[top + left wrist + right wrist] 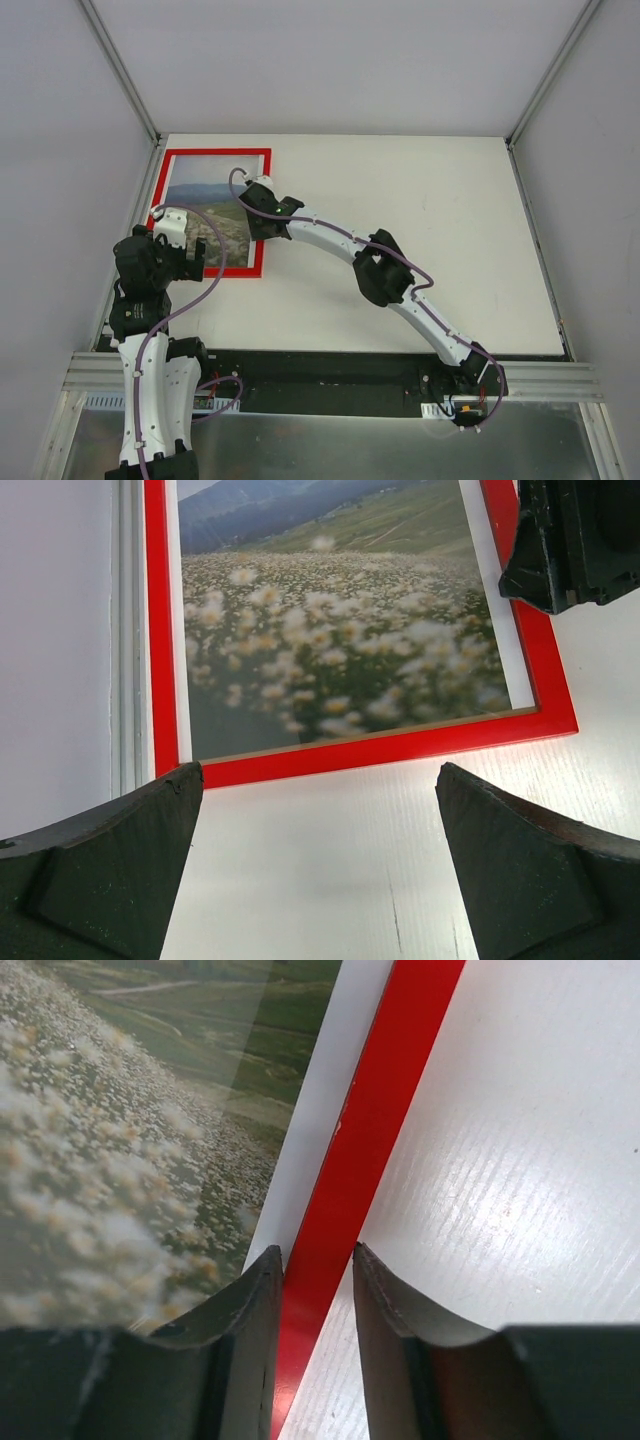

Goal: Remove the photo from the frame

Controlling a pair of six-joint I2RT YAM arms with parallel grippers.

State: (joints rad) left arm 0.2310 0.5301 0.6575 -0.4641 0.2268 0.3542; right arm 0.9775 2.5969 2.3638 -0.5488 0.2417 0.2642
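The red frame (215,153) lies flat, face up, at the table's far left, with the photo (205,205) of a flower field and hills inside it. My right gripper (264,215) is down on the frame's right rail (390,1110). Its jaws are nearly closed, one finger on each side of the red bar, the inner one beside the photo's white border. My left gripper (318,780) is wide open and empty just in front of the frame's near rail (380,748). The photo (340,640) also shows there, with the right gripper's black body (575,540) over the right rail.
The frame sits close to the left wall and its metal post (150,190). My right arm (380,265) stretches diagonally across the white table (430,220). A black strip and metal rail (330,375) run along the near edge.
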